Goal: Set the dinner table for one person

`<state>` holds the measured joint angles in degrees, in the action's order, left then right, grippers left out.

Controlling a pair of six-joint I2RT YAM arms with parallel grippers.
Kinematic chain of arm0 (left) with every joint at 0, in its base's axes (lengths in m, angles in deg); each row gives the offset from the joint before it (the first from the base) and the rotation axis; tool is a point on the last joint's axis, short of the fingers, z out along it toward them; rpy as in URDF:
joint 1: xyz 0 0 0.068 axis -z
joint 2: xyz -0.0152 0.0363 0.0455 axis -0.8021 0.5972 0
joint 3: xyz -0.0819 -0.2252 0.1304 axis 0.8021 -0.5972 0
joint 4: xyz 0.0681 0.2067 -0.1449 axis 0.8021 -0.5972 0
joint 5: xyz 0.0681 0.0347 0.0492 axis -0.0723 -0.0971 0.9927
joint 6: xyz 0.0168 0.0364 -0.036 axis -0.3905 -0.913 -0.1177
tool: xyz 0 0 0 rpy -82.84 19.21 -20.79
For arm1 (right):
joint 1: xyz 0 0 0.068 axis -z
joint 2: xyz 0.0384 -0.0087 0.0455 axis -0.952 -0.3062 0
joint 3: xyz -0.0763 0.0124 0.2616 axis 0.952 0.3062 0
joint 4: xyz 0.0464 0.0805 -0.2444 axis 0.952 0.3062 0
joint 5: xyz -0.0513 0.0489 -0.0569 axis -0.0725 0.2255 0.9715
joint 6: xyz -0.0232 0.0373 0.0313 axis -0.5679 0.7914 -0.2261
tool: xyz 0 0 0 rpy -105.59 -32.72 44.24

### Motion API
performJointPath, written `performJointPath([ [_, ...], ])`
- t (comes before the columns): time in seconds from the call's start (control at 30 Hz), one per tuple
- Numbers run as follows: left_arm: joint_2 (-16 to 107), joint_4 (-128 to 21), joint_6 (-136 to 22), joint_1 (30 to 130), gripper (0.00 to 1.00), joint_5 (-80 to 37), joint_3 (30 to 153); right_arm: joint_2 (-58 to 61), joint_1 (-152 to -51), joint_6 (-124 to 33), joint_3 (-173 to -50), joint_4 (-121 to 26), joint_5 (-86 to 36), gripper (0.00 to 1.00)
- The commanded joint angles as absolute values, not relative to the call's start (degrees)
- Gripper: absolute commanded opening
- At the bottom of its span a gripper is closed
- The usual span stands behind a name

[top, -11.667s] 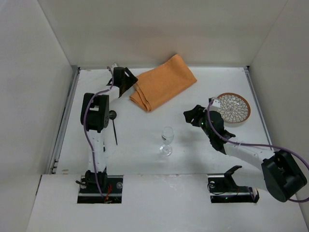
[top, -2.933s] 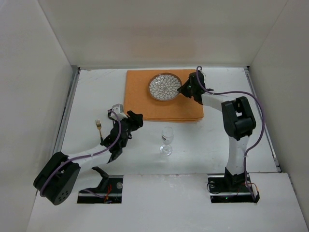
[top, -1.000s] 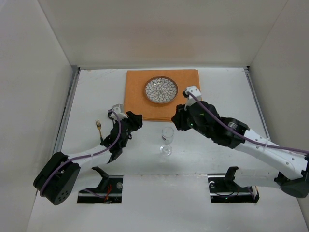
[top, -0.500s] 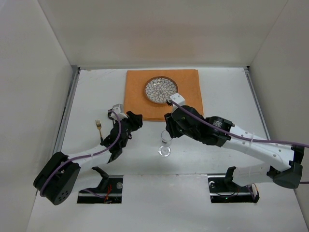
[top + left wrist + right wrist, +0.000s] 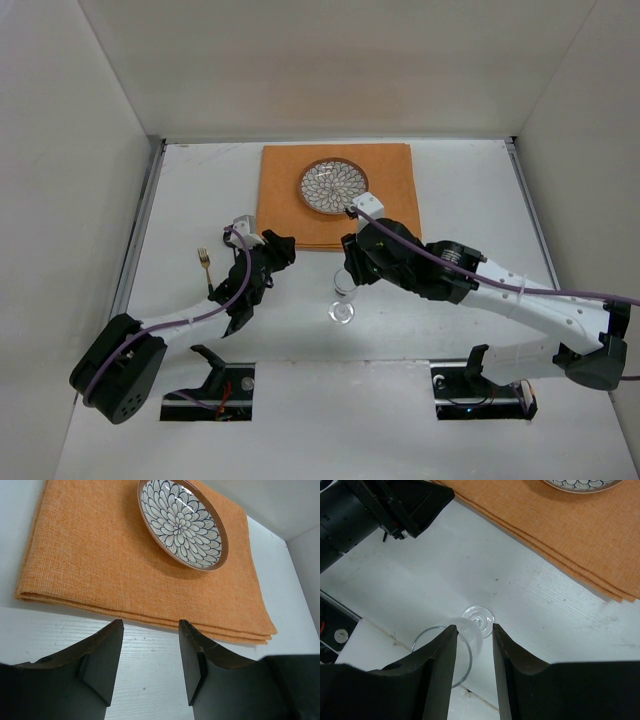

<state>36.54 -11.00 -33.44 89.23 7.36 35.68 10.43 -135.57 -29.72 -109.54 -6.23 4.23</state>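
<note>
Right gripper [image 5: 472,635] higher, white dinner table [image 5: 450,190]

Dinner table [image 5: 460,190]: large flat white rectangular top, thin metal rails along left and right edges, walled on three sides. Surface matte with faint wood-grain texture, a few small scuffs near the middle. It lay level and filled most of the top view, arm bases at its near edge.

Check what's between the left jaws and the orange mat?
Nothing: left wrist view shows only bare white dinner table between the open left gripper and the orange mat's near edge.
</note>
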Motion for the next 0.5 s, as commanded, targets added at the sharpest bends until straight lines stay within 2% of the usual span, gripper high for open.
performJointPath([
  [0.0,36.24,-7.70,-33.61,89.14,0.46,7.59,35.58,10.45,-134.97,-30.16,-110.80,-4.26,3.48,0.40],
  [0.23,36.33,-7.70,-33.53,89.32,0.46,7.59,35.50,12.65,-132.77,-30.16,-111.94,-5.76,3.56,0.48],
  [0.47,36.50,-7.70,-33.35,89.23,0.46,7.50,35.58,13.09,-132.86,-29.64,-113.09,-5.05,2.95,0.48],
])
